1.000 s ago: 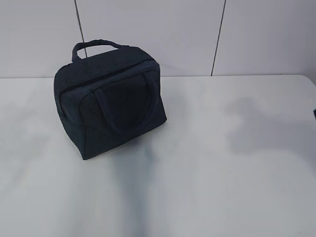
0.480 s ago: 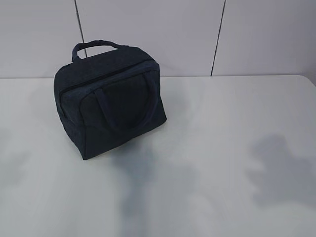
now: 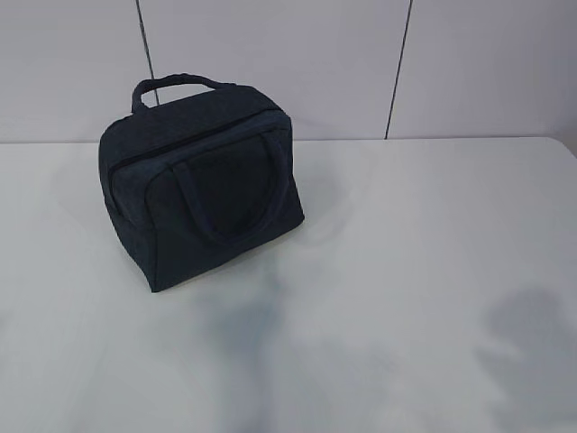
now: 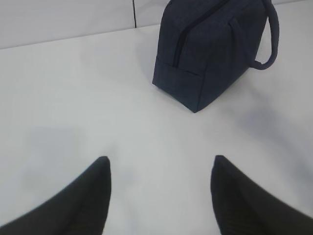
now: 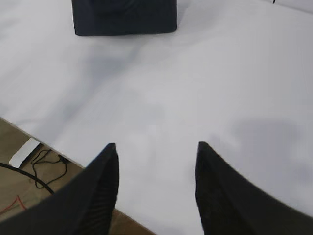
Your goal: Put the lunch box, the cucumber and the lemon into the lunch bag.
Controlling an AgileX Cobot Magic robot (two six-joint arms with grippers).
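Observation:
The dark navy lunch bag (image 3: 200, 189) stands on the white table (image 3: 406, 271) at the back left, its zipper shut and only the back handle up. It also shows in the left wrist view (image 4: 210, 49) and at the top of the right wrist view (image 5: 124, 17). My left gripper (image 4: 160, 164) is open and empty above the bare table, short of the bag. My right gripper (image 5: 155, 147) is open and empty over the table's near edge. Neither gripper shows in the exterior view. The lunch box, cucumber and lemon are out of view.
Grey wall panels (image 3: 315, 63) stand behind the table. In the right wrist view the floor (image 5: 29, 196) shows beyond the table edge, with a white box (image 5: 24, 152) and black cables (image 5: 46, 164) on it. Arm shadows lie on the table's front.
The arm shadows on the table have slid toward the front and right edges. The dark tip at the far right edge has left the view. The bag has not moved.

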